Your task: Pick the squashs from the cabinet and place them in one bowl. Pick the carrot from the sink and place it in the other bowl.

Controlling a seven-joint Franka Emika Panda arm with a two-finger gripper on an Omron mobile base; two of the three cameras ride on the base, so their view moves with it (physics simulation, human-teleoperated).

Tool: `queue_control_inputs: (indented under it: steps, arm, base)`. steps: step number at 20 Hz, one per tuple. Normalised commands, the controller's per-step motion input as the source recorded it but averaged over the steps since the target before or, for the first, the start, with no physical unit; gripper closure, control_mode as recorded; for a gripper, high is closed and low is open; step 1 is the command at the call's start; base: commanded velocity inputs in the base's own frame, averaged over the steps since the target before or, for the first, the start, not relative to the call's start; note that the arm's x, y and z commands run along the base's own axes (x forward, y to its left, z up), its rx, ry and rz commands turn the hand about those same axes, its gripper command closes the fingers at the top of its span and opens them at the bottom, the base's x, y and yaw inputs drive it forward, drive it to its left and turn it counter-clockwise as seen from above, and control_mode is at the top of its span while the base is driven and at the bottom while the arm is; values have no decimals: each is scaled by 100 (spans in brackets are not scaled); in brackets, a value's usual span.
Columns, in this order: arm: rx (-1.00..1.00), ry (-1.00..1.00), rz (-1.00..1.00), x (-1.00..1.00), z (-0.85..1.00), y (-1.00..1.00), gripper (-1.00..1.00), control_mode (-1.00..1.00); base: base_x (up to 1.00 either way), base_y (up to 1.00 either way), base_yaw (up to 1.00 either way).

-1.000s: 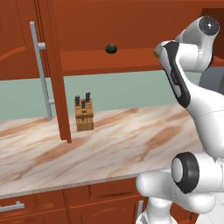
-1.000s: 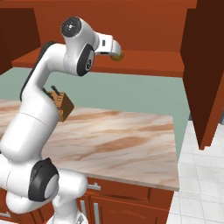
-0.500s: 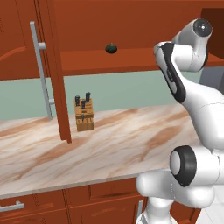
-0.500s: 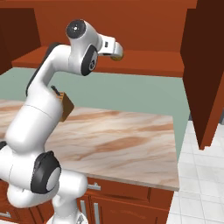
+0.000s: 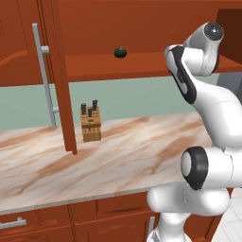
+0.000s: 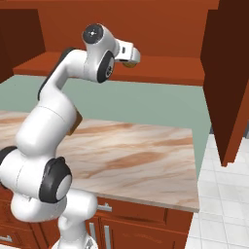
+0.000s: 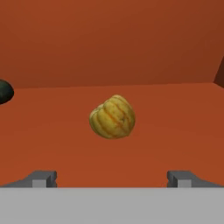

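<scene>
Hand (image 7: 112, 178): fingers apart, empty, facing ribbed yellow-orange squash (image 7: 112, 117) on red-brown cabinet shelf (image 7: 175, 127).
Risk: round squash may roll away if nudged off-centre.

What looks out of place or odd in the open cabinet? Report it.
Nothing is spilled, damaged or askew. Both squashes sit on the cabinet shelf: a yellow-orange ribbed squash ahead of the open gripper, and a dark green squash apart from it. The knife block stands upright on the counter.
</scene>
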Motion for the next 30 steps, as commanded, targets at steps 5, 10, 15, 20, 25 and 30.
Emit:
queue_control_inputs:
  steps: [5, 10, 15, 20, 25, 30]
  arm:
    - [1, 0, 0, 28, -3, -5, -100, -100]
    - [2, 0, 0, 27, -2, 0, -100, -100]
    - [1, 0, 0, 24, -1, -1, -100, -100]
    - [0, 0, 0, 21, -1, -8, -100, -100]
    - [1, 0, 0, 12, -4, -4, -100, -100]
    - [2, 0, 0, 12, -6, -1, -100, -100]
  base:
    - [0, 0, 0]
    - [0, 0, 0]
    - [0, 0, 0]
    - [0, 0, 0]
    - [0, 0, 0]
    - [0, 0, 0]
